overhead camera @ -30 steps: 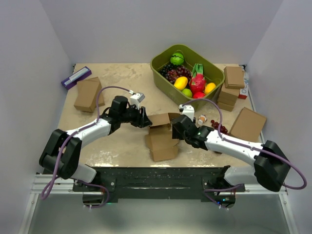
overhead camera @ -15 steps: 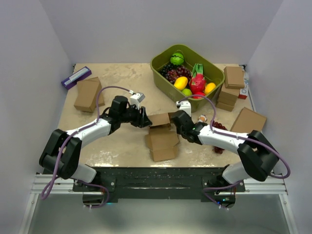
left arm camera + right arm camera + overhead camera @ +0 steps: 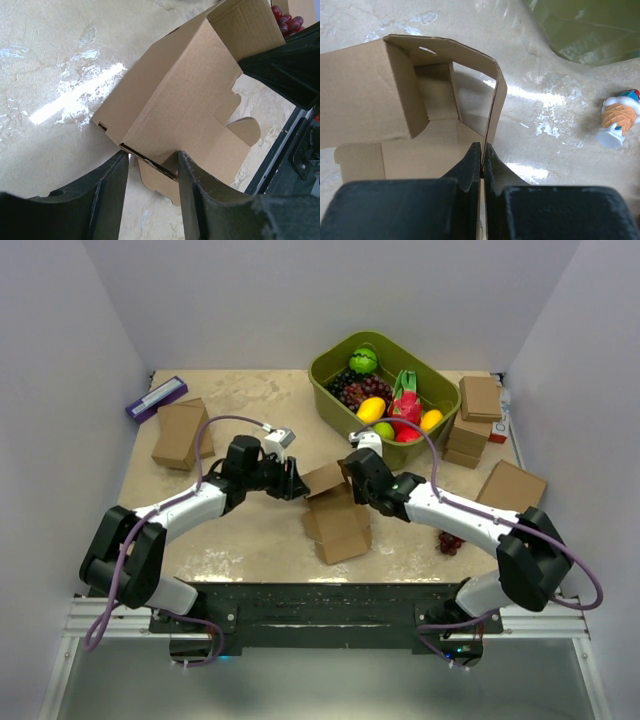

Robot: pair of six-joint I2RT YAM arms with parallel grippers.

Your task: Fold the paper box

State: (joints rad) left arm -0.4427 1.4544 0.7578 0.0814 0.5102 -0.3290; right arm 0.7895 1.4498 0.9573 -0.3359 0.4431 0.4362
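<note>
Rear edge of paper box point(image 3: 335, 515) mostly visible in top view between left gripper point(image 3: 290, 480) and right gripper point(image 3: 352, 472). Lower part of pinched wall hidden behind right jaws. Right wrist view: green bin point(image 3: 580, 30) cut off by frame edge. Lettering on purple box point(image 3: 155, 398) too small to be read. Left jaws' pressure on box edge not determinable.

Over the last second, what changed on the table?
The right tool moved leftward and farther out, then closed on an upright wall of the paper box. The left tool kept its hold on the box; the fruit bin stayed put.
</note>
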